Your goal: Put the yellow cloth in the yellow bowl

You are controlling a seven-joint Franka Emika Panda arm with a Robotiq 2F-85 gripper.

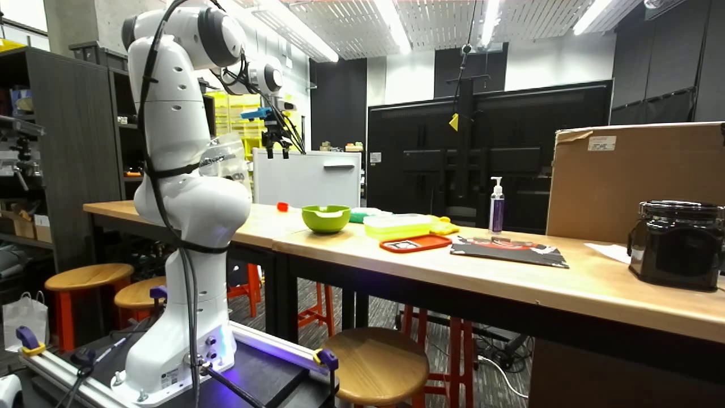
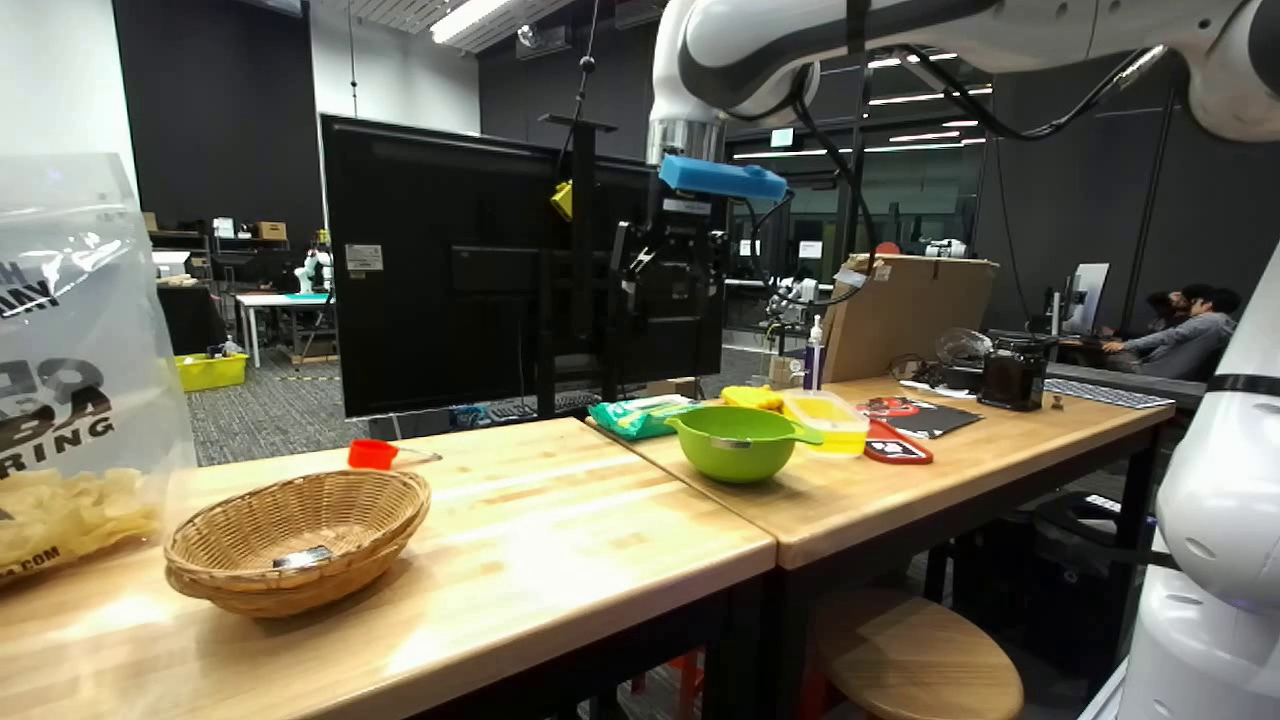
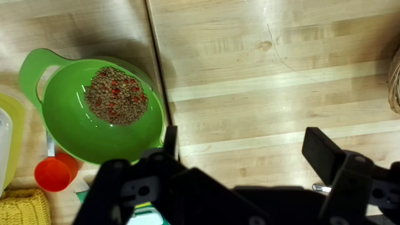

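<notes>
Two wooden tables [image 2: 560, 540] meet at a seam below me, and my white arm [image 1: 195, 207] rises beside them and reaches out above. At its end hangs my gripper [image 3: 242, 148], well clear of the wood, its fingers spread wide apart with nothing in their hold. The green bowl [image 3: 103, 140] stands beneath, off to one side, with a looped handle and a heap of brown grains [image 3: 115, 100] flecked with red. Next comes the yellow bowl [image 1: 391, 228], shallow, plain and bright lime yellow, with rounded corners and a pale, see-through rim; my wrist view catches only a strip of it. Smaller again is the yellow cloth [image 3: 25, 206], lying on the table outside that bowl and close beside it; I cannot tell whether the two touch. Seen from above it is a warm mustard yellow, thickly knitted in ribbed rows, one soft corner of it in sight; in both exterior views it looks like a low, lumpy heap. Smallest is a red cup [image 3: 56, 172], between the green bowl and the cloth in my wrist view.
</notes>
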